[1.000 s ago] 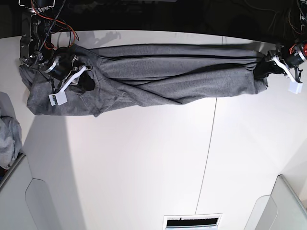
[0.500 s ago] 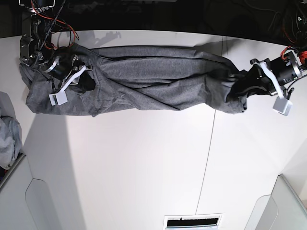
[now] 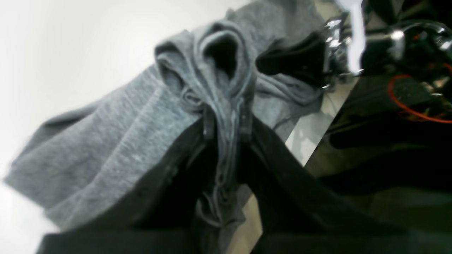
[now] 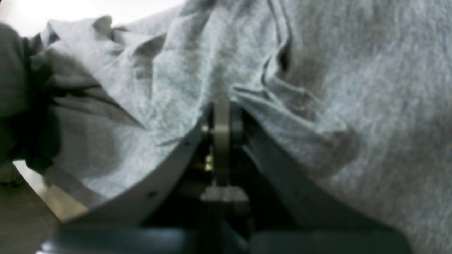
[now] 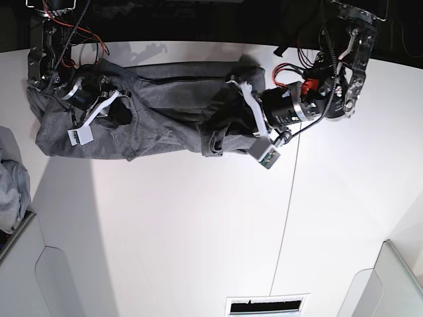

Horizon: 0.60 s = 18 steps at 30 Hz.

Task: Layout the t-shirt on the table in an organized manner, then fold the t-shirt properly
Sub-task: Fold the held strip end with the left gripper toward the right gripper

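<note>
T-shirt (image 5: 165, 105) bunched on desk (image 5: 198, 231), both fingers clamped on cloth.
Risk: left gripper (image 3: 226, 128) hem bunch slips, layout crumples.

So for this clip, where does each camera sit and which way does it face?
Base: overhead, looking down on the table; both arms show, left gripper on the picture's right, right gripper on its left.
Left wrist: on the left arm, looking along the left gripper, shut on bunched t-shirt.
Right wrist: on the right arm, looking along the right gripper, shut on the t-shirt.
Shared: all three show the t-shirt.
</note>
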Each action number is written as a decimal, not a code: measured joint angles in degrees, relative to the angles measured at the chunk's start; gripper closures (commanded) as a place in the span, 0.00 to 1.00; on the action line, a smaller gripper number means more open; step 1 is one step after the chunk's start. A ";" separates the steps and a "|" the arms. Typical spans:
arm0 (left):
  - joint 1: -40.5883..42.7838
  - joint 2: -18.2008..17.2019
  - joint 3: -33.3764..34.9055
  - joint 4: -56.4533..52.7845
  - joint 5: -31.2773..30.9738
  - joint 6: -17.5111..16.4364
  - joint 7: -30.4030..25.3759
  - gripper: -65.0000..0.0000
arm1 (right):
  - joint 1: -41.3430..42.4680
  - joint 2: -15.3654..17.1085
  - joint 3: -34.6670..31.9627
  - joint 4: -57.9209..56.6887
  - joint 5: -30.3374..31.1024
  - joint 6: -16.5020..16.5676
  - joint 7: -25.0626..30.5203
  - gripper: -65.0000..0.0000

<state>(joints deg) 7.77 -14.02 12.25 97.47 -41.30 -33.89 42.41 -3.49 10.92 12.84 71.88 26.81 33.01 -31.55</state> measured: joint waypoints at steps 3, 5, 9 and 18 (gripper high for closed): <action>-1.57 0.87 2.84 -3.78 1.18 0.00 0.17 1.00 | 0.00 0.00 0.02 0.00 -0.04 0.00 -0.04 1.00; -2.34 0.85 4.35 -5.42 1.27 0.00 0.17 0.92 | 0.00 0.00 0.02 0.00 -0.04 0.00 -0.02 1.00; -3.41 2.10 5.75 -7.17 2.05 0.02 -1.75 0.81 | 0.00 0.00 0.02 0.00 -0.04 0.00 -0.02 1.00; -5.70 7.43 7.10 -12.02 3.61 -0.48 -3.50 0.44 | 0.00 0.00 0.02 0.00 0.00 0.00 -0.15 1.00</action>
<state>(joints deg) 2.07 -6.59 19.35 85.45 -37.69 -34.37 38.92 -3.49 10.92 12.86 71.88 26.81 33.01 -31.70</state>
